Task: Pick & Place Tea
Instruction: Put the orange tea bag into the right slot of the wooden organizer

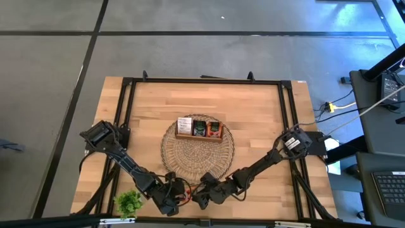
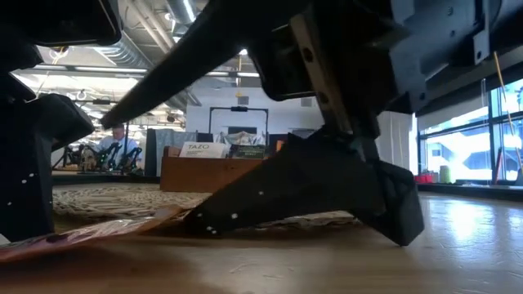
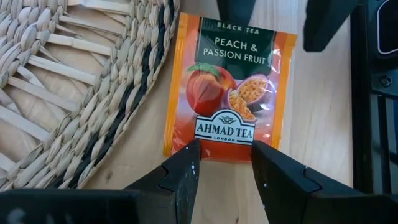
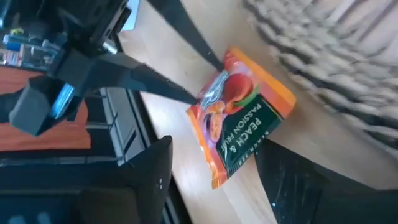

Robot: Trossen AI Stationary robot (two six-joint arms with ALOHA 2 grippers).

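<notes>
Gripping point: we see the left gripper with its two dark fingers spread apart, their tips at the near edge of the orange tea sachet, one on each side of the printed brand label; we cannot tell whether they touch it.
Right fingers: we see the right gripper spread wide, one finger on each side of the same sachet, nothing pinched between them.
Tea sachet: we read "Black Tea, Peach & Passion Fruit" on it; it lies on the bare wood at the table's front edge, just beside the rim of the wicker mat.
Both grippers from above: the left gripper and right gripper meet low at the front of the table, facing each other with the orange packet between them.
Low view: we see the sachet lying flat on the tabletop under the dark fingers.
Wooden tray: it sits on the far part of the mat, holding three more sachets upright.
Plant sprig: a green sprig lies at the front left corner, beside the left arm.
Room beyond: a person sits far behind the table.
</notes>
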